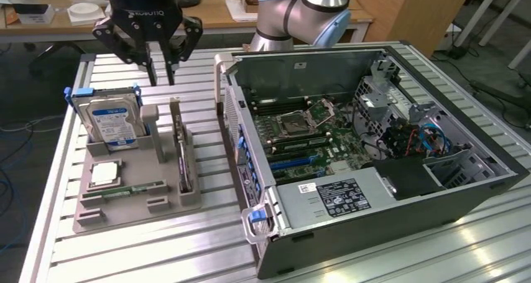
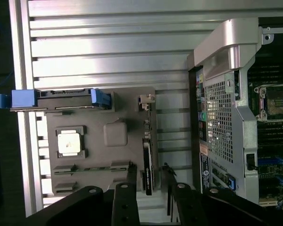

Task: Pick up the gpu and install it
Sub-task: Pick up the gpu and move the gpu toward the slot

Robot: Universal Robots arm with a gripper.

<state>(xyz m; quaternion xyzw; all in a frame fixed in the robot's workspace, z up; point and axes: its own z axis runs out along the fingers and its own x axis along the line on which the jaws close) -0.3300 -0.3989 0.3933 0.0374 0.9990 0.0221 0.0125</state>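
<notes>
The gpu stands on its long edge in a slot of the grey parts holder, left of the open computer case in the exterior view. From the wrist it shows edge-on as a dark strip, the gpu, with a silver bracket at one end. My gripper hangs in the air above the holder's far end, over the card and not touching it. Its black fingers stand apart, one on each side of the card's line, and the gripper holds nothing.
The holder also carries a hard drive with a blue label and blue clips, a square processor and a memory stick. The case lies open upward, showing its motherboard. Its rear panel stands close beside the holder on the slatted aluminium table.
</notes>
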